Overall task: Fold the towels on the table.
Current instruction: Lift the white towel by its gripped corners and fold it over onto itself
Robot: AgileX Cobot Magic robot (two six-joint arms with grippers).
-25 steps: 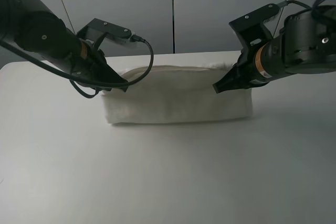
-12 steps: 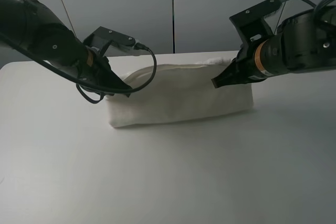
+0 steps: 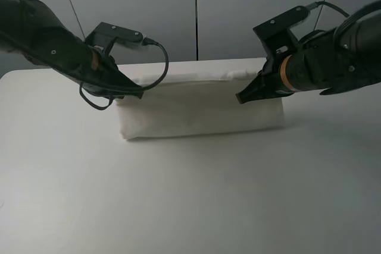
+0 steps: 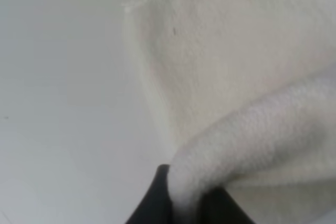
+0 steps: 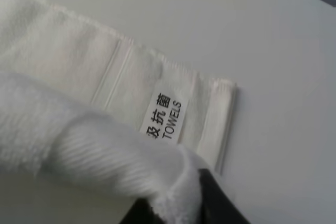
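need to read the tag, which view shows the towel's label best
Right wrist view: the label sits close and sharp, reading TOWELS. Exterior high and left wrist views show only plain towel, no label.

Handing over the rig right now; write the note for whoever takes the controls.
Left pincer: shut on the left end of the off-white terry cloth towel.
Right pincer: shut on its right end, near the small white printed label.
Towel: long strip on the plain white tabletop, far middle, upper layer pinched up.
Done: lengthwise fold apparently begun.
Left: lay layer down, release, fold again.
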